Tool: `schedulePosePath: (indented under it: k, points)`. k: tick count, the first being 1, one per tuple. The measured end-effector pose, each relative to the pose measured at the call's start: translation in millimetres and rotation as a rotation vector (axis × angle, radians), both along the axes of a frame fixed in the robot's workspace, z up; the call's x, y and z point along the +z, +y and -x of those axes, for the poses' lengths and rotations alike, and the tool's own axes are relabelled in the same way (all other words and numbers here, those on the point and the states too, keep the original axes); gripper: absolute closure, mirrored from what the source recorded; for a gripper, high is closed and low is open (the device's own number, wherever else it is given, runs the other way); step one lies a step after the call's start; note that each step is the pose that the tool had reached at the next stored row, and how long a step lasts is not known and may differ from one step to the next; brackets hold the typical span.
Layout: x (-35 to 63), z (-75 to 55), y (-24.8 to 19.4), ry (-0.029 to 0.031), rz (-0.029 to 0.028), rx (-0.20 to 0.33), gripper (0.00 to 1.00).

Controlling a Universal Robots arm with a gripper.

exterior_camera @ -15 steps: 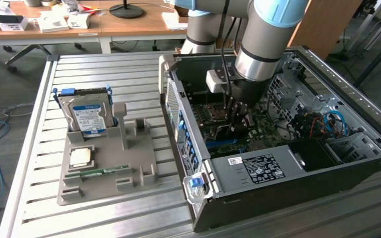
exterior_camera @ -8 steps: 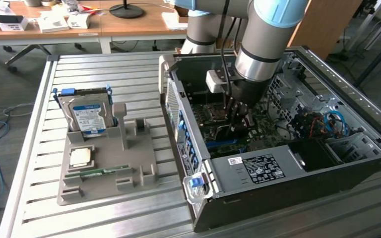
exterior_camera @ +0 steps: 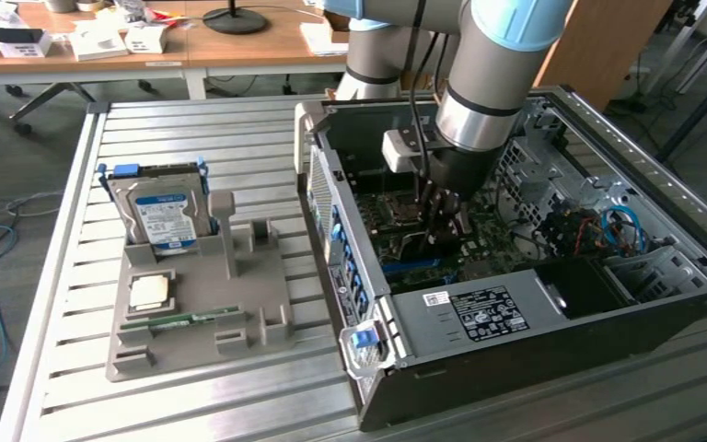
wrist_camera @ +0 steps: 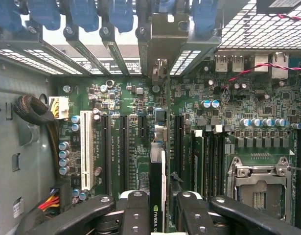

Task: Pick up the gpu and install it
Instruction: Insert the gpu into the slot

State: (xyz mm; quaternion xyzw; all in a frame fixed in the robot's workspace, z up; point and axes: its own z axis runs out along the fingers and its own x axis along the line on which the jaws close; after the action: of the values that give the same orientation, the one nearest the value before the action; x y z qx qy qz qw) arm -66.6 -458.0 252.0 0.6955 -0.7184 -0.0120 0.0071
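Black end effector (wrist_camera: 157,215) grips the gpu (wrist_camera: 157,176) edge-on above the motherboard (wrist_camera: 130,142) slots.

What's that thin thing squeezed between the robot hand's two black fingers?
The gpu, seen edge-on in the wrist view, clamped by the hand above the motherboard.

The open-topped black metal computer case (exterior_camera: 648,304) leaves room above the green motherboard (wrist_camera: 135,147); at three o'clock in the exterior view red and blue cables (exterior_camera: 599,230) crowd it (drive cage beside)
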Motion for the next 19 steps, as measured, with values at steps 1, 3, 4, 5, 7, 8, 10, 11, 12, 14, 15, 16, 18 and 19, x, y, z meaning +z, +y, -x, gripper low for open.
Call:
schedulePosePath:
  k: [1,3,4,5,7,8,10,11,12,14,15,16,18,19]
  points:
    - [0.0,0.0,0.0,0.0,0.0,0.0,0.74]
    - [-0.1,0.0,0.1,0.0,-0.0001,0.0,0.74]
    - [-0.1,0.0,0.1,-0.0001,-0.0002,0.0,0.74]
    - [-0.1,0.0,0.1,0.0,-0.0001,0.0,0.74]
    - [-0.8,0.0,0.1,-0.0001,-0.0003,0.0,0.74]
    - [-0.9,0.0,0.1,0.0,-0.0001,0.0,0.74]
    - [-1.1,0.0,0.1,0.0,0.0,0.0,0.74]
    - [-1.5,0.0,0.1,-0.0001,-0.0002,0.0,0.74]
    - [-2.1,0.0,0.1,-0.0002,-0.0005,0.0,0.74]
    - [-2.8,0.1,0.1,0.0,-0.0001,0.0,0.74]
    - [-3.0,0.1,0.1,0.0,-0.0001,0.0,0.74]
    - [-3.1,0.1,0.1,0.0001,0.0,0.0,0.74]
    - [-3.1,0.1,0.1,0.0001,0.0,0.0,0.74]
    - [-3.2,0.1,0.1,0.0,-0.0002,0.0,0.74]
